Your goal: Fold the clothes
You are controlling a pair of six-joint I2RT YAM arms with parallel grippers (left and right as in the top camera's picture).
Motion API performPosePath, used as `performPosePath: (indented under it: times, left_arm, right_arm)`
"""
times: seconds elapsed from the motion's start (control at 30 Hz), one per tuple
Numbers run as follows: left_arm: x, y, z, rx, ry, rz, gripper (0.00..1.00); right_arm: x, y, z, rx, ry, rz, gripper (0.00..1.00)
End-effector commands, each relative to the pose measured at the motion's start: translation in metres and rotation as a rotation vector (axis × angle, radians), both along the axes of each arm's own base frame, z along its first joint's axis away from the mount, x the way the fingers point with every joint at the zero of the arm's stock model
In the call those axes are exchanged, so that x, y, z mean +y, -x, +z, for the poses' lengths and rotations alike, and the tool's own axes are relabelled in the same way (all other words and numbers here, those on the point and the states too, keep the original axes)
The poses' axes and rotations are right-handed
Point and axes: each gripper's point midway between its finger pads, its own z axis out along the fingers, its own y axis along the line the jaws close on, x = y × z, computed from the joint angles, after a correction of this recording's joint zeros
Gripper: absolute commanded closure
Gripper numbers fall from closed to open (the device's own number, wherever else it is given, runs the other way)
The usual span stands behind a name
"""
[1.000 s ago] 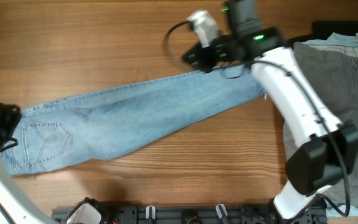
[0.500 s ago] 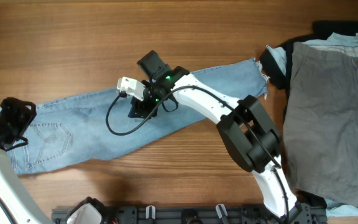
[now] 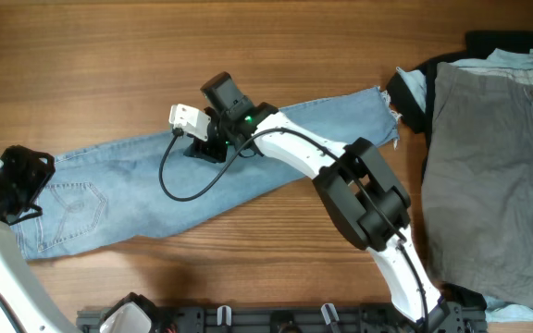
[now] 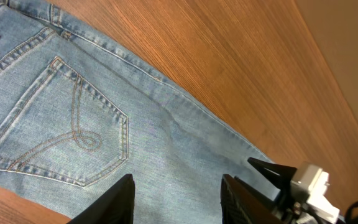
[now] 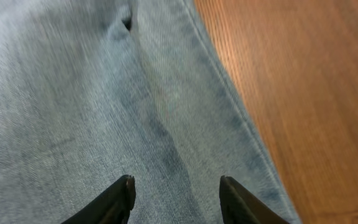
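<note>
The light-blue jeans (image 3: pixel 155 180) lie flat and stretched across the table, waist and stitched back pocket (image 3: pixel 68 205) at the left, frayed hem (image 3: pixel 387 111) at the right. My left gripper (image 3: pixel 21 185) is open over the waist end; its view shows the pocket (image 4: pixel 61 137) and denim between the fingers (image 4: pixel 178 199). My right gripper (image 3: pixel 206 148) is open just above the middle of the leg, near the far edge; its view shows denim (image 5: pixel 92 112) between the fingertips (image 5: pixel 176 199).
Grey trousers (image 3: pixel 493 176) lie on a pile at the right with a black garment (image 3: pixel 419 92) and pale-blue cloth beneath. The right arm stretches across the table's middle. A rail with clamps (image 3: pixel 276 319) runs along the front edge.
My right arm swept from the hem end leftward to the middle of the leg and let the hem lie flat. My left gripper shifted slightly right over the waist.
</note>
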Motion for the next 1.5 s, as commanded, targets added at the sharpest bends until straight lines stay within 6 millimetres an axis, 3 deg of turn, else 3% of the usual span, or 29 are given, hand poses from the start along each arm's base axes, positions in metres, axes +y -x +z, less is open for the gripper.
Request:
performPosePath:
  times: [0.0,0.1,0.2,0.27,0.33,0.53,0.7,0.73,0.87,0.93,0.97,1.0,1.07,1.13,1.17,1.23,1.33,1.37,1.4,1.47]
  left_arm:
    - [0.002,0.0,0.006,-0.009,-0.028,-0.013,0.56]
    - [0.002,0.0,0.006,-0.009,-0.029,-0.013,0.56]
    - [0.002,0.0,0.006,-0.009,-0.029,-0.013,0.55]
    - [0.002,0.0,0.006,-0.009,-0.028,-0.014,0.55]
    - [0.002,0.0,0.006,-0.009,-0.028,-0.014,0.55]
    - [0.002,0.0,0.006,-0.009,-0.028,-0.013,0.52]
    - [0.005,0.002,0.005,0.006,-0.045,-0.001,0.51]
    - [0.006,0.002,0.004,0.008,-0.048,0.002,0.5]
    - [0.006,0.002,0.004,0.008,-0.048,0.002,0.5]
    - [0.006,0.002,0.005,0.008,-0.048,0.001,0.5]
    - [0.006,0.002,0.005,0.008,-0.048,0.002,0.5]
    - [0.006,0.002,0.005,0.008,-0.048,0.001,0.5]
    - [0.006,0.002,0.005,0.008,-0.047,0.001,0.46]
    - [0.004,0.002,0.004,0.01,-0.045,-0.003,0.48]
    - [0.002,0.001,0.004,0.011,-0.044,-0.01,0.55]
    - [-0.004,-0.003,0.003,0.012,-0.043,-0.037,0.72]
    - [-0.021,-0.012,-0.002,0.028,-0.032,-0.104,0.89]
    - [-0.028,-0.015,-0.007,0.042,-0.024,-0.134,0.96]
    - [-0.039,-0.018,-0.018,0.07,-0.014,-0.187,0.96]
    - [-0.047,-0.019,-0.037,0.126,0.007,-0.221,0.96]
  right_arm:
    - [-0.005,0.001,-0.031,0.033,0.046,-0.009,0.48]
    - [-0.006,0.001,-0.033,0.034,0.048,-0.01,0.49]
    - [-0.008,0.003,-0.035,0.046,0.058,-0.01,0.58]
    - [-0.01,0.004,-0.037,0.053,0.067,-0.012,0.69]
    - [-0.014,0.002,-0.038,0.063,0.074,-0.019,0.94]
    - [-0.023,-0.012,-0.029,0.051,0.062,-0.05,0.96]
    - [-0.008,-0.025,0.047,-0.04,-0.125,-0.006,0.96]
    - [-0.005,-0.028,0.054,-0.064,-0.143,-0.005,0.96]
    - [-0.014,-0.047,0.048,-0.129,-0.087,-0.083,0.94]
    - [-0.018,-0.055,0.046,-0.158,-0.058,-0.119,0.45]
    - [-0.021,-0.058,0.044,-0.169,-0.043,-0.136,0.0]
    - [-0.024,-0.063,0.043,-0.183,-0.022,-0.16,0.0]
    - [-0.047,-0.089,0.046,-0.208,0.047,-0.376,0.0]
    - [-0.075,-0.106,0.069,-0.192,0.064,-0.559,0.0]
    - [-0.09,-0.108,0.087,-0.146,0.042,-0.633,0.0]
    - [-0.125,-0.106,0.125,-0.043,0.002,-0.783,0.0]
    - [-0.184,-0.094,0.165,0.113,-0.024,-1.002,0.0]
    - [-0.212,-0.087,0.175,0.179,-0.022,-1.095,0.05]
    - [-0.247,-0.077,0.183,0.247,-0.003,-1.197,0.11]
    - [-0.296,-0.066,0.181,0.311,0.056,-1.298,0.25]
